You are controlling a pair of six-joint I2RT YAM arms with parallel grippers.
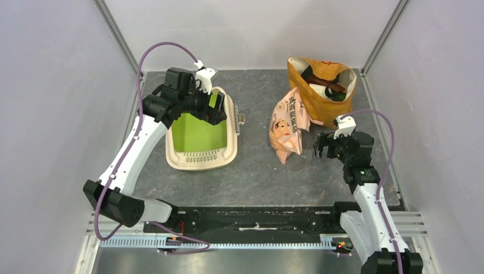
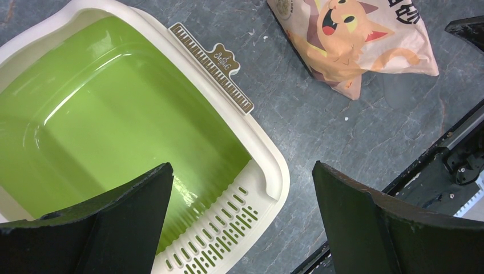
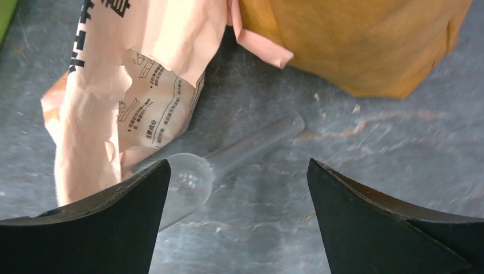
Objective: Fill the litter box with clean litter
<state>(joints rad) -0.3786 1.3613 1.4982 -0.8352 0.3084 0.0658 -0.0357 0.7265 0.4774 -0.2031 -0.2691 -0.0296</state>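
1. At left on the tabletop (image 1: 259,177): litter box (image 1: 194,137), lying flat, slotted ledge toward the arms. Its green inside is bare, with no litter seen, so filling appears not begun.
2. Left tool (image 2: 240,171): released, jaws wide, hanging over the box's far end. Probably posted to steady the box.
3. Right tool (image 3: 237,165): released, jaws wide, low over a clear scoop (image 3: 191,182) that lies just beside the peach bag (image 1: 288,123). Seemingly placed to take the scoop.
4. Peach bag: crumpled, touching the yellow bag (image 1: 319,85). Litter presumably inside, none visible.
5. Slotted strip (image 2: 214,65): beside the box rim.
6. Tabletop: dark grey, marbled, with a few pale crumbs.
7. Room: white panels, metal corner posts.
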